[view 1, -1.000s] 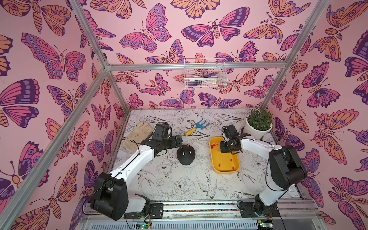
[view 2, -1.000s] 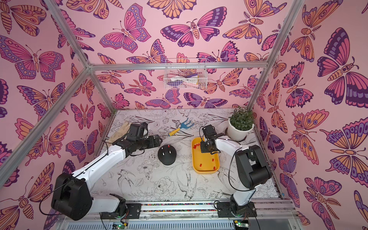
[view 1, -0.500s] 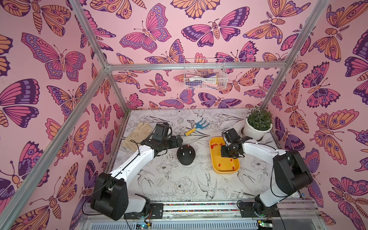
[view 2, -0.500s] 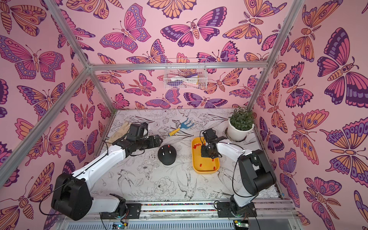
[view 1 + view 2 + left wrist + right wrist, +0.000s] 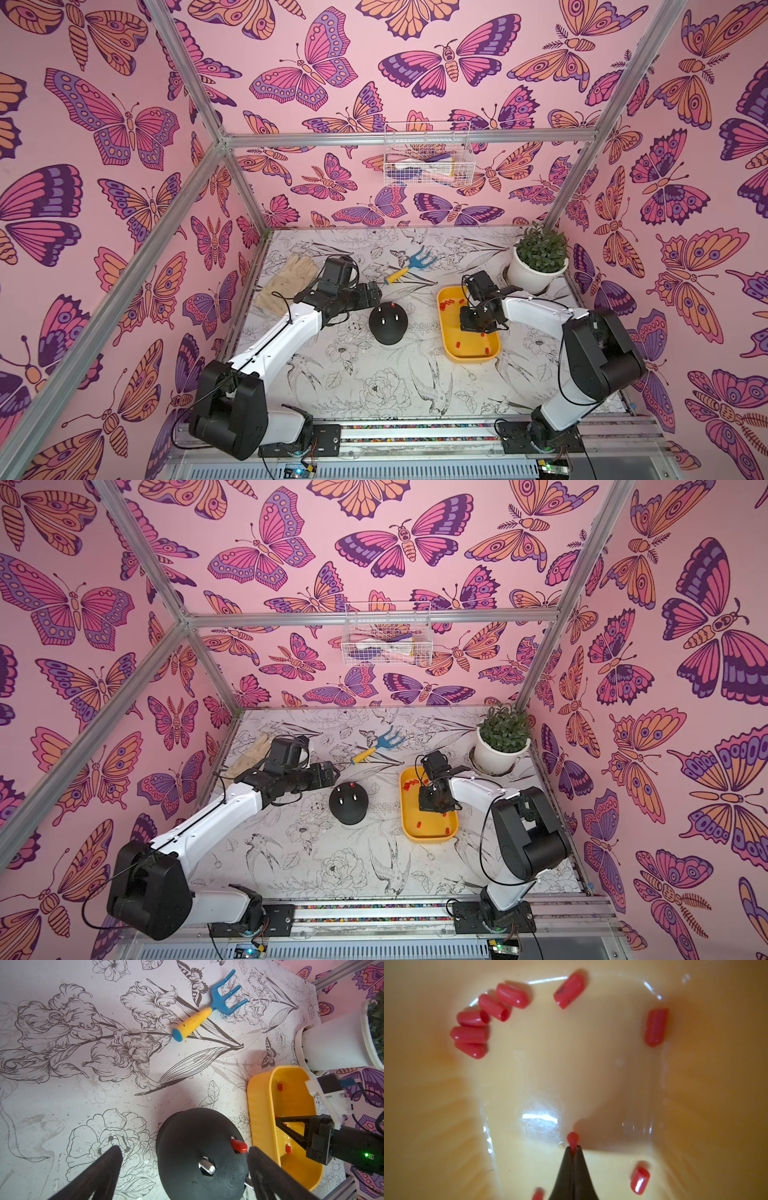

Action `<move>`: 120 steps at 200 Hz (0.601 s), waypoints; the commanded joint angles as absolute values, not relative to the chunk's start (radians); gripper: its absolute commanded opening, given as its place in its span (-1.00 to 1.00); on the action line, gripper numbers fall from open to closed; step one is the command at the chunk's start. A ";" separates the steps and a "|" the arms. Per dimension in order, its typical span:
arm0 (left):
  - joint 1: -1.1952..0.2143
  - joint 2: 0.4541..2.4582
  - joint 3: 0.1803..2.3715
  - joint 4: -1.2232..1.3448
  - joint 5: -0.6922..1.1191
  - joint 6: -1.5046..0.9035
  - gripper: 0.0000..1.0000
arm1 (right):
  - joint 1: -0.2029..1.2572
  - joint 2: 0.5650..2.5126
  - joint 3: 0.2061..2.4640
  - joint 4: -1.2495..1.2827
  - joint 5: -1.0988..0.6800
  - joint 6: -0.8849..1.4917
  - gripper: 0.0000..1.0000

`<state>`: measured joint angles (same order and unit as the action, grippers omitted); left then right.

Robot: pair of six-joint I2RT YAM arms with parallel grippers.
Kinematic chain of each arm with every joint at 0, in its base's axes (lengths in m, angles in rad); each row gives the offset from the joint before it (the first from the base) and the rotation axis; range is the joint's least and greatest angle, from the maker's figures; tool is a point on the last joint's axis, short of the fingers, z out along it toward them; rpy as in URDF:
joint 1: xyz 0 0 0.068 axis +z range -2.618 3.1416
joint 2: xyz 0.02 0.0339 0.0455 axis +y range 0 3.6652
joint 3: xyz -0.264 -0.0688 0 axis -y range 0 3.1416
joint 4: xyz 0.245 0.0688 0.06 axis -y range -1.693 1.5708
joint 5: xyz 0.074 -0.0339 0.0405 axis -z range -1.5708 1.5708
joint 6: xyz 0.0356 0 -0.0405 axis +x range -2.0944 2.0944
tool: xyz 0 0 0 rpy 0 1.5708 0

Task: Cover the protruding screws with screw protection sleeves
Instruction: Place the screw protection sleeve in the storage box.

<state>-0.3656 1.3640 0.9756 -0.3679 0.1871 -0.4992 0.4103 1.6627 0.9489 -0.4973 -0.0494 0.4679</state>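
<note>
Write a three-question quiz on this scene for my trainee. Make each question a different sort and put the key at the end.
1. True or false: all four protruding screws on the black dome are already capped.
2. Multiple choice: the right end effector is shut on: A) a red sleeve; B) the blue rake; C) nothing.
3. Fill in: the loose sleeves lie in the yellow ____.

Key
1. False: only one wears a fitted sleeve; three are bare.
2. A.
3. tray.
</note>
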 commanded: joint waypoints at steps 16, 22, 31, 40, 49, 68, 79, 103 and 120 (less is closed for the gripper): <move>-0.364 1.358 0.976 -0.376 0.192 -0.497 0.92 | 0.416 1.686 0.957 -0.523 -0.044 0.469 -0.91; -0.363 1.358 0.976 -0.376 0.194 -0.497 0.92 | 0.417 1.687 0.959 -0.523 -0.043 0.467 -0.90; -0.364 1.358 0.976 -0.376 0.195 -0.497 0.92 | 0.416 1.689 0.962 -0.523 -0.043 0.466 -0.90; -0.364 1.357 0.976 -0.376 0.195 -0.497 0.92 | 0.416 1.690 0.963 -0.526 -0.041 0.464 -0.89; -0.364 1.358 0.976 -0.376 0.194 -0.497 0.92 | 0.416 1.691 0.965 -0.528 -0.042 0.464 -0.88; -0.364 1.356 0.976 -0.376 0.192 -0.497 0.92 | 0.416 1.688 0.968 -0.533 -0.035 0.461 -0.85; -0.363 1.354 0.976 -0.377 0.192 -0.496 0.92 | 0.416 1.686 0.969 -0.535 -0.034 0.460 -0.83; -0.364 1.350 0.973 -0.377 0.189 -0.495 0.92 | 0.417 1.685 0.971 -0.541 -0.031 0.457 -0.79; -0.364 1.348 0.973 -0.377 0.189 -0.495 0.92 | 0.417 1.684 0.971 -0.543 -0.028 0.457 -0.77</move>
<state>-0.3656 1.3640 0.9756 -0.3679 0.1867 -0.4988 0.4103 1.6699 0.9489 -0.5041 -0.0456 0.4664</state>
